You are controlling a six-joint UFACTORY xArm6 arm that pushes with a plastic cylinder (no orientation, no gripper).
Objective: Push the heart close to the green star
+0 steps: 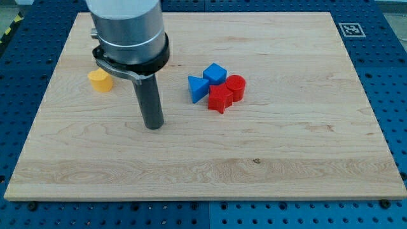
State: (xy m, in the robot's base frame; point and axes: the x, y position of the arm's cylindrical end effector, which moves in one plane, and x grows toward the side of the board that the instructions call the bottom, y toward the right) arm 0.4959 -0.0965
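Five blocks lay in view on the wooden table [286, 159]. Farthest left, toward the far edge, sat a yellow block [100, 81] whose shape looked like a heart, though I could not be sure of it. It stood well apart from the red and blue blocks. To its right and nearer, my tip [153, 126] rested on the table between the yellow block and the cluster, touching neither. The arm ended in a plain rod rather than a tool with jaws, so nothing was spread or pinched. Further right, four blocks huddled together: a blue triangle [198, 88], a blue cube [215, 73] just behind it, a red star [220, 99] nearest, and a red cylinder [236, 86] at the right.
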